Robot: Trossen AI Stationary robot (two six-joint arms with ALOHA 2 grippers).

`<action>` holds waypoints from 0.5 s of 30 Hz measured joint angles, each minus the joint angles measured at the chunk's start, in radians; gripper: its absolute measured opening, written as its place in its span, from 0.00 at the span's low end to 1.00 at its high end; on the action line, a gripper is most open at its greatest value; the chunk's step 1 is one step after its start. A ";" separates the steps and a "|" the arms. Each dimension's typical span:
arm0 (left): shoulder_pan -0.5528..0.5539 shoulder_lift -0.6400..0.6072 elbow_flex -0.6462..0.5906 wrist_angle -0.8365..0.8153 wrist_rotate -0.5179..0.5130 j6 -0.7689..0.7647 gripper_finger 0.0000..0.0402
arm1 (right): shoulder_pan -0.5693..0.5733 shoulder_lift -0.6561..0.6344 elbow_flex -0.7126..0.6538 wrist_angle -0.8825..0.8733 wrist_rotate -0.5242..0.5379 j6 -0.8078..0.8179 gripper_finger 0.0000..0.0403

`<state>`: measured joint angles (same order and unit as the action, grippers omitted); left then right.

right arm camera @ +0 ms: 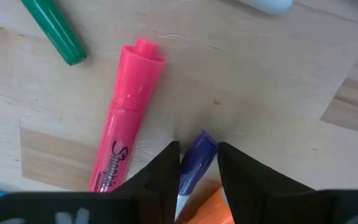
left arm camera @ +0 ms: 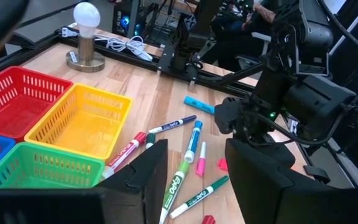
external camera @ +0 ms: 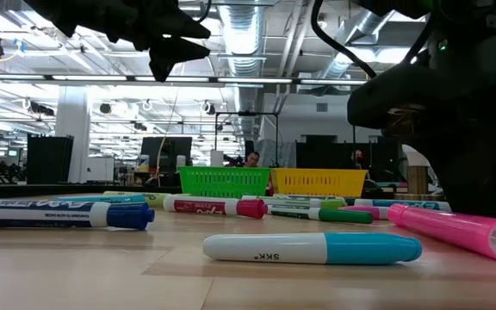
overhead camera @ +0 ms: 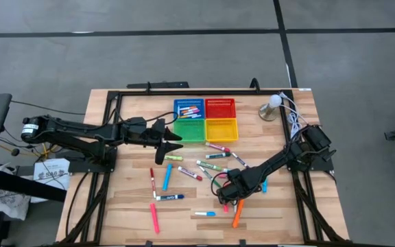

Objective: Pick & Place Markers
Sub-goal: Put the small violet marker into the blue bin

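The purple-capped marker (right arm camera: 196, 157) lies on the wooden table (overhead camera: 300, 213) directly between the fingers of the right gripper (right arm camera: 197, 163), its cap end pointing forward out of the gap and its long axis running along the fingers, so it lies lengthwise in the jaws, not across them. The two dark fingers stand narrowly apart, one on each side of the cap and close against it; whether they already pinch it cannot be told from the wrist view. An orange marker (right arm camera: 211, 208) sits just beside it, under the same gripper, and a pink Sharpie highlighter (right arm camera: 124, 118) lies near, roughly parallel, with a green marker (right arm camera: 53, 28) farther off. In the high view the right gripper (overhead camera: 230, 195) is down at the table among the scattered markers, well apart from the four mesh baskets (overhead camera: 205, 119). The left gripper (overhead camera: 173, 141) hovers just beside the green basket (overhead camera: 190, 130), its jaws apart and holding nothing. The right arm is plainly nearer, and the grasp probably turns on closing squarely on the purple cap without catching the orange marker.
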<state>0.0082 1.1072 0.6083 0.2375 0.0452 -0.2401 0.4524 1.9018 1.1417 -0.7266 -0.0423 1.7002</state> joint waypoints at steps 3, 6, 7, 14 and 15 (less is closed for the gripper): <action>0.000 0.000 0.000 0.003 0.000 0.000 0.40 | -0.001 0.000 0.000 -0.003 0.002 0.001 0.21; 0.000 0.000 0.000 0.004 0.000 0.000 0.40 | -0.001 0.001 -0.001 -0.006 0.007 0.001 0.17; 0.000 0.000 0.000 0.005 0.000 0.000 0.40 | -0.001 0.001 -0.001 -0.006 0.008 0.001 0.16; 0.000 0.000 0.000 0.009 0.000 0.000 0.40 | -0.002 0.001 -0.001 -0.014 0.032 0.001 0.14; 0.000 0.000 0.000 0.011 0.000 0.000 0.40 | -0.002 0.001 -0.001 -0.016 0.034 0.001 0.14</action>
<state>0.0079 1.1072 0.6083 0.2480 0.0452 -0.2402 0.4503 1.9030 1.1408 -0.7422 -0.0086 1.7016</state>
